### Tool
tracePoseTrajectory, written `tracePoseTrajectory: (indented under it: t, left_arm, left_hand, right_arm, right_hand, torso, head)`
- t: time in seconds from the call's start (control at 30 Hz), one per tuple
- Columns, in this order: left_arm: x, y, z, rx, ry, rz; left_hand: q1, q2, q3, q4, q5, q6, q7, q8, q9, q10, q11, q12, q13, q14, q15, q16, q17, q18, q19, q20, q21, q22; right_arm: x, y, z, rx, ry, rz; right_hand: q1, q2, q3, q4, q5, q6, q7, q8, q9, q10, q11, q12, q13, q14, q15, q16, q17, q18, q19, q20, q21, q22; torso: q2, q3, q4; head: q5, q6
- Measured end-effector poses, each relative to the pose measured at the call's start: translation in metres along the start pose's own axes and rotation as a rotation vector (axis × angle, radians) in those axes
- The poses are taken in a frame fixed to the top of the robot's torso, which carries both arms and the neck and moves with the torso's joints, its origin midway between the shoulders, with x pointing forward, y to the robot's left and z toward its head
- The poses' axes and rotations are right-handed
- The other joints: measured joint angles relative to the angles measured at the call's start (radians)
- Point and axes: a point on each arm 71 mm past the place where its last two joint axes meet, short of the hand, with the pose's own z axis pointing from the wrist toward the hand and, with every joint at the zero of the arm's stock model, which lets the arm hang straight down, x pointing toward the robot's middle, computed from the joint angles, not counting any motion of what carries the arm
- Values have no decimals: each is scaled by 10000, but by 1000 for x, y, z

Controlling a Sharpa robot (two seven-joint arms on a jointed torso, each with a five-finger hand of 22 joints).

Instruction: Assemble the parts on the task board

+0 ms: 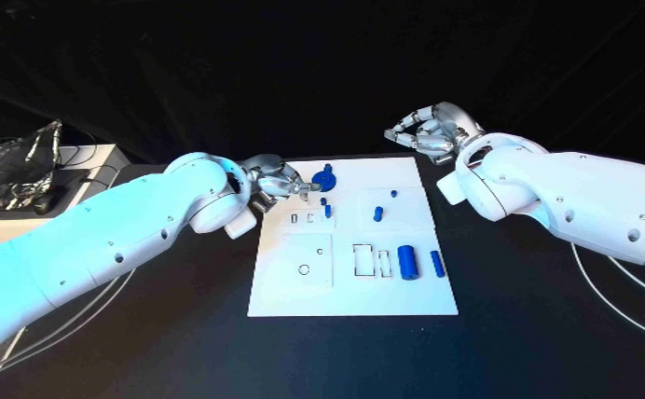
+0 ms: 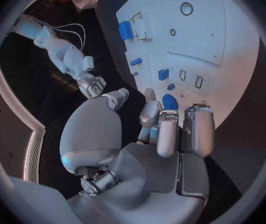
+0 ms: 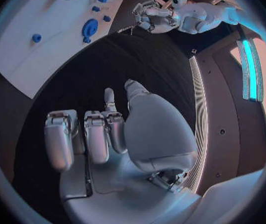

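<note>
You see the task board (image 1: 352, 298) at the frame's centre. On it lie two blue cylinders (image 1: 407, 262) at lower right, four small blue parts (image 1: 379, 213) mid-board, and a round blue part (image 1: 324, 175) at its upper left corner. Your left hand (image 1: 279, 182) hovers beside that round part, fingers curled, holding nothing. Your right hand (image 1: 432, 130) sits upper right, off the board, fingers curled in, empty.
</note>
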Motion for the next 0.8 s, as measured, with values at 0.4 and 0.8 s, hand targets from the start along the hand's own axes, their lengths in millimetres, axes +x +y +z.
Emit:
tracePoseTrajectory:
  t: [0.4, 0.8]
  left_arm:
    - [8, -14, 29, -1553, 516, 1882]
    - [16, -29, 51, -2184, 1058, 2542]
  left_hand:
    - [-374, 334, -512, 27, 0, -109, -104, 69, 301, 50, -50, 42, 108, 23, -39, 0, -1, 2, 121, -49, 76, -1]
    - [-267, 361, 216, -1, -1, -186, -63, -86, 346, 50, -50, 41, 49, 23, -38, 0, -2, -152, 121, -49, 76, -2]
  right_arm:
    - [2, -5, 1, 162, 211, -54]
    - [6, -5, 5, 200, 225, -102]
  right_hand:
    - [-75, -74, 54, -1, 44, -130, 27, 0, 40, 0, 1, -1, -2, 0, 1, 0, 0, 0, 0, 1, -42, -1]
    - [-79, -280, 364, -4, 310, -461, 141, -81, 194, -98, 46, -603, -4, -1, 1, -230, 0, 185, -10, 11, -1395, -2]
  torso:
    - [-158, 41, -29]
    - [-163, 53, -56]
  head:
    - [11, -114]
    - [-21, -137]
